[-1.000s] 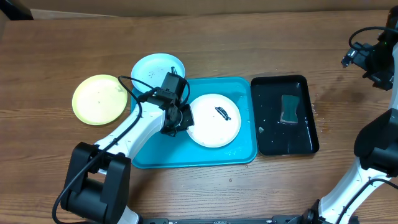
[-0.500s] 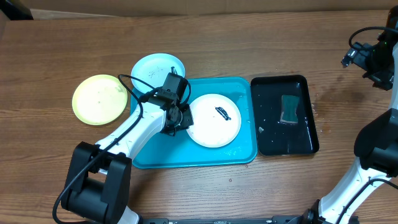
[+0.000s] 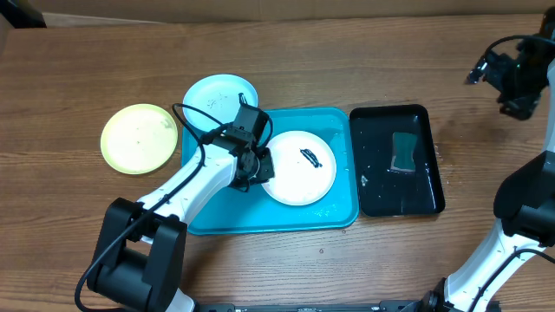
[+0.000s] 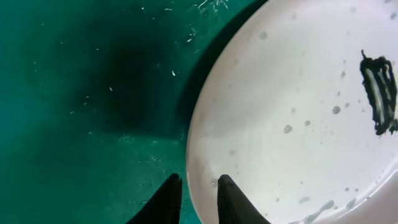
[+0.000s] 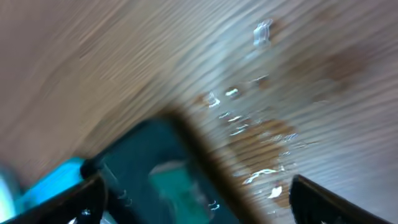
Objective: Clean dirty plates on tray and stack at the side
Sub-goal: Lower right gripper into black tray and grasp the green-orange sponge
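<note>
A large turquoise-blue rectangular plastic tray [image 3: 286, 218] with rounded corners is seen at the middle of a brown wooden table [image 3: 347, 52]. A small round white plastic plate [image 3: 295, 178] is laid flat inside it, towards its right half. A dark smear [image 3: 310, 157] is carried on the plate's upper surface, with water droplets scattered around it. The left gripper [image 3: 258, 165] is lowered over the white plate's left edge. In the left wrist view its two dark fingers [image 4: 166, 200] are found set narrowly apart, one outside the rim over the wet tray floor and one over the plate, with the rim lying in the gap. The rim is not pinched. A small round light blue plastic plate [image 3: 217, 94] is resting over the tray's far left corner. A small round yellow-green plastic plate [image 3: 139, 139] is set on the table to the left of it, near but apart. A smaller glossy black rectangular tray [image 3: 381, 186] is positioned just beside the turquoise tray's right side, and a greenish sponge [image 3: 404, 152] is lying in it amid wet patches. The right gripper [image 3: 503, 76] is raised near the table's far right edge, well apart from both trays. Its fingers [image 5: 87, 196] are spread wide with nothing between them, though the right wrist view is blurred.
</note>
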Controlling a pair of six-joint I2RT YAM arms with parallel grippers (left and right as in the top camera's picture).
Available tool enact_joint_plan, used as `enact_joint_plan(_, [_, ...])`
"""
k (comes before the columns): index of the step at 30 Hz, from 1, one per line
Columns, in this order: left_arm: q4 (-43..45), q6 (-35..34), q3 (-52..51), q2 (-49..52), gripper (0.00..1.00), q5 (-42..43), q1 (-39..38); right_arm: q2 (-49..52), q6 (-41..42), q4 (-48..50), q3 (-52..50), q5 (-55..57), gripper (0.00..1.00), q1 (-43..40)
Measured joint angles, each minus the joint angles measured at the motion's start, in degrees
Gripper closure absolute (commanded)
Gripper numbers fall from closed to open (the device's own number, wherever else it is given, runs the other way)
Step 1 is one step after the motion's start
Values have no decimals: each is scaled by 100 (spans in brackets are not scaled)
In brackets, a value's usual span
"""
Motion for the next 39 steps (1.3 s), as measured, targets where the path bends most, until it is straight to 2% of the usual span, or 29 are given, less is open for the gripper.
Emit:
enact_joint_plan(4, [13, 0, -46, 0, 78, -2, 0, 0, -452, -498, 0, -772, 25, 46])
enact_joint_plan(7, [57, -2, -125, 0, 78, -2, 0, 0, -708, -890, 0, -863, 26, 177])
enact_joint_plan(11, [63, -2, -179, 0, 78, 0, 0, 0, -903, -1287, 0, -575, 32, 588])
enact_joint_plan(14, [68, -2, -184, 0, 78, 0, 0, 0, -946, -1464, 0, -208, 41, 1025])
enact_joint_plan(19, [79, -2, -184, 0, 77, 0, 0, 0, -780, -1519, -33, 459, 41, 1670])
enact_joint_plan(27, [79, -2, -184, 0, 77, 0, 0, 0, -334, -970, -960, 1388, 40, 2179])
enact_joint_plan(34, [83, -2, -188, 0, 74, 0, 0, 0, -234, -7, -2057, 1576, 40, 2181])
enact_joint_plan(39, [81, -2, -188, 0, 72, 0, 0, 0, -232, 494, -2430, 1598, 44, 2229])
